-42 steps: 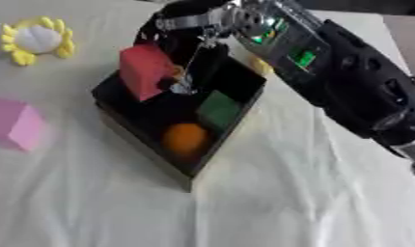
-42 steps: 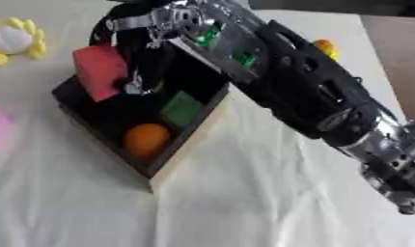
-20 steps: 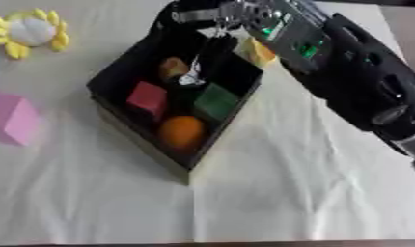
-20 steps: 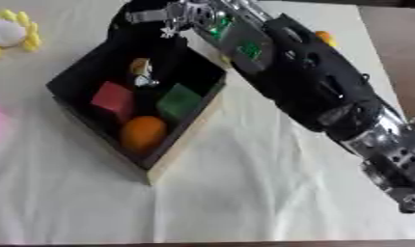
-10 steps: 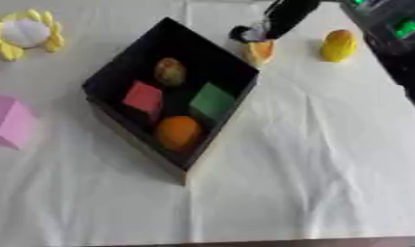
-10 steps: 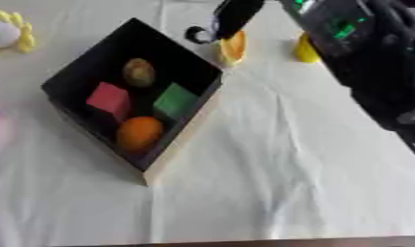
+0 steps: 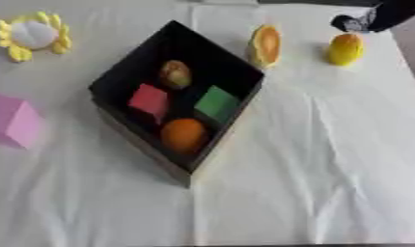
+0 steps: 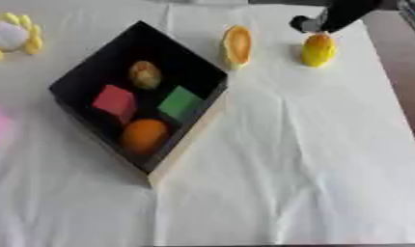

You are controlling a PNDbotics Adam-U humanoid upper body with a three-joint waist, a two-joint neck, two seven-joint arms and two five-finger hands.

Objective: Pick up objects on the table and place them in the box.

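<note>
The black box (image 8: 187, 144) sits left of centre, turned corner-on. Inside it lie a red cube (image 7: 149, 100), a green cube (image 7: 216, 103), an orange ball (image 7: 184, 135) and a brownish round fruit (image 7: 175, 74). Just beyond its far right corner stands an orange fruit half (image 7: 265, 45), and further right a yellow fruit (image 7: 345, 48). My right hand (image 8: 339, 14) shows only partly at the top right, just above the yellow fruit and blurred. The left hand is out of sight.
A pink cube (image 7: 14, 120) lies on the white cloth at the left edge. A yellow and white flower toy (image 7: 34, 35) is in the far left corner. Brown table edge shows at the far right.
The red cube, held over the box two seconds ago, now lies inside it. My right arm has pulled back from the box to the far right corner, near the yellow fruit.
</note>
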